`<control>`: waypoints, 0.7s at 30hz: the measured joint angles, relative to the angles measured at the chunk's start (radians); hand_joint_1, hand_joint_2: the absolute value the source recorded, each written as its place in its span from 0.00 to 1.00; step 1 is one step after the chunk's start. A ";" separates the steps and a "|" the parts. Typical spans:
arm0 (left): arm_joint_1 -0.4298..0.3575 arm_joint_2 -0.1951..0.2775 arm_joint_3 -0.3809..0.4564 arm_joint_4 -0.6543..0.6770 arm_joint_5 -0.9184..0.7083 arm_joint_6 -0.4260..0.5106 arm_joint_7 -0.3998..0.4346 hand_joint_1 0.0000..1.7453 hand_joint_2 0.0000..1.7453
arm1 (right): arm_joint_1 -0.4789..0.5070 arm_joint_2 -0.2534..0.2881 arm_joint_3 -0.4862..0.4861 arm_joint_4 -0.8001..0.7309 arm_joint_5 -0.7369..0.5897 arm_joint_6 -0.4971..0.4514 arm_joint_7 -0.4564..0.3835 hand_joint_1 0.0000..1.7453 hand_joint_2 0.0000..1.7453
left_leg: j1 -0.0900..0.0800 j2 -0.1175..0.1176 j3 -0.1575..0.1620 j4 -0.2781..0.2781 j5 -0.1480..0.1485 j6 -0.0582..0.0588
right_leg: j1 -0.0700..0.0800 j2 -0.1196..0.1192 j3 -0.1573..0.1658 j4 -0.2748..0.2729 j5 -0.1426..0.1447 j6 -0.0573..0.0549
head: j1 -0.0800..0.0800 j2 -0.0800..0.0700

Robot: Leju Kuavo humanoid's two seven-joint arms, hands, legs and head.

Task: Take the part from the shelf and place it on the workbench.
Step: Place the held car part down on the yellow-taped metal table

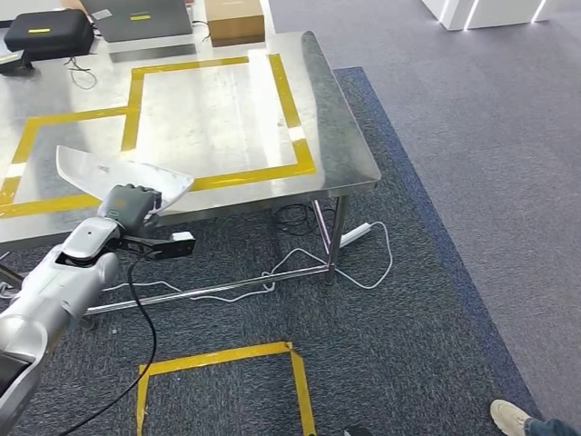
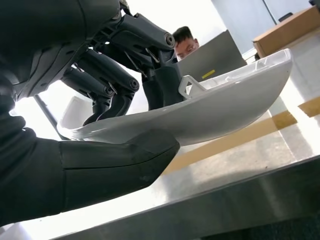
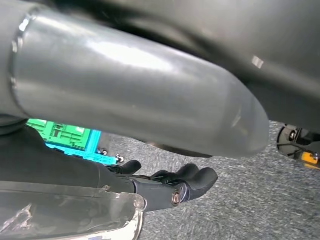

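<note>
Part [image 2: 226,100], white, long and curved like a shallow shell, sits clamped in my left hand [image 1: 127,204]: my dark fingers [image 2: 113,80] press down on its upper side and my thick thumb [image 2: 124,160] lies under it, so it is pinched between them near one end. From the left wrist view a small white tab stands up from its top edge just beside my fingers, and the far end of the piece reaches out over the steel table [image 2: 234,190] without touching it, as far as I can tell. In the head view I hold it at the near edge of that table, partly over the metal top and partly past the rim, with its pointed end toward the left. Yellow tape [image 1: 205,177] marks out squares on the tabletop, and the piece crosses the nearest strip. At the back of the table lie a black case [image 1: 48,32], a cardboard box [image 1: 235,18] and a grey laptop between them. Cables trail on the dark carpet under the table, where another yellow square [image 1: 226,359] is taped down. My right hand [image 3: 181,182] hangs over the carpet with its fingers curled in loosely and nothing in them. A person's shoe [image 1: 510,418] shows at the near right corner.
</note>
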 joint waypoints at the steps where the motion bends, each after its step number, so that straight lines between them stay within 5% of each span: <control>1: 0.001 0.000 0.000 0.000 0.001 -0.001 0.000 1.00 1.00 | 0.001 0.000 0.000 0.000 0.000 0.000 0.000 0.00 0.00 | 0.002 -0.001 0.000 0.002 -0.002 -0.003 | -0.002 0.000 -0.009 0.013 0.005 0.004 | 0.000 0.000; 4: 0.002 0.000 0.000 0.000 0.006 -0.002 0.002 1.00 1.00 | 0.001 0.000 0.000 0.000 0.000 0.000 0.000 0.00 0.00 | 0.013 -0.005 -0.001 0.018 -0.015 -0.023 | -0.011 0.002 0.069 -0.146 0.091 0.018 | 0.002 0.000; 6: 0.001 0.004 0.000 0.000 0.009 -0.002 0.004 1.00 1.00 | 0.000 0.002 0.000 0.001 0.000 0.000 -0.001 0.00 0.00 | 0.014 -0.008 -0.005 0.033 -0.023 -0.039 | -0.015 0.010 0.116 -0.231 0.117 0.012 | 0.004 0.000; 11: 0.002 0.010 0.001 0.001 0.014 -0.001 0.006 1.00 1.00 | 0.000 0.004 0.000 0.001 0.001 -0.001 -0.003 0.00 0.00 | 0.015 0.002 -0.017 0.059 -0.043 -0.060 | -0.012 0.013 0.120 -0.231 0.115 -0.037 | -0.001 0.000; 14: 0.002 0.012 0.001 0.001 0.017 -0.001 0.007 1.00 1.00 | 0.001 0.004 0.000 0.001 0.002 -0.002 -0.003 0.00 0.00 | 0.012 0.023 -0.106 0.240 -0.128 -0.061 | -0.010 0.008 0.122 -0.233 0.112 -0.051 | -0.005 0.000; 16: 0.007 0.012 0.001 0.001 0.018 -0.001 0.009 1.00 1.00 | 0.003 0.004 -0.001 0.001 0.003 -0.003 -0.003 0.00 0.00 | 0.011 0.025 -0.157 0.333 -0.149 -0.058 | -0.008 0.005 0.124 -0.233 0.109 -0.054 | -0.005 0.000; 18: 0.010 0.013 0.002 0.001 0.020 -0.001 0.012 1.00 1.00 | 0.003 0.004 -0.001 0.001 0.003 -0.004 -0.003 0.00 0.00 | 0.010 0.025 -0.136 0.279 -0.098 -0.050 | -0.006 0.002 0.128 -0.233 0.106 -0.054 | -0.005 0.000; 21: 0.008 0.015 0.004 0.001 0.022 -0.001 0.014 1.00 1.00 | 0.003 0.004 0.000 0.002 0.004 -0.005 -0.004 0.00 0.00 | 0.003 0.035 -0.042 0.092 -0.024 -0.039 | -0.001 0.001 0.134 -0.231 0.098 -0.042 | -0.006 0.000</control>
